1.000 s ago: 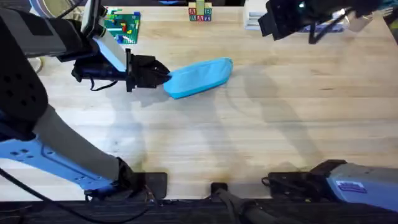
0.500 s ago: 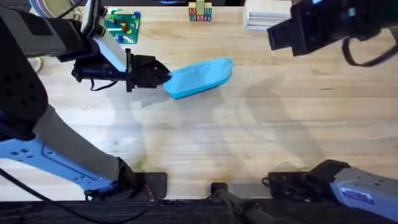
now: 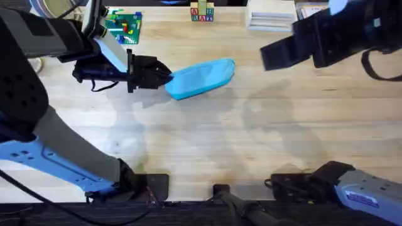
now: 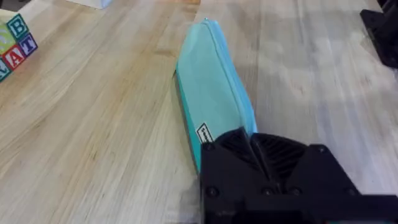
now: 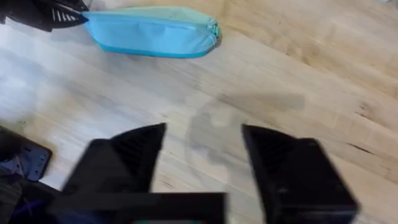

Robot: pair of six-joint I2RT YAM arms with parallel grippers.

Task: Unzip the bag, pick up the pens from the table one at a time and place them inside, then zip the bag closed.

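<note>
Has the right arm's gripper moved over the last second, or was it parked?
Yes. In the overhead view the right gripper has dropped lower in the picture, away from the white stack at the far edge, while the bag stayed put.

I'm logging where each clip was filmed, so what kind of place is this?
Probably a robot lab or test bench, not a home. Two robot arms work at a plank table; the left gripper holds the end of a blue bag. Toy letter blocks and a toy-brick model sit along the far edge.
</note>
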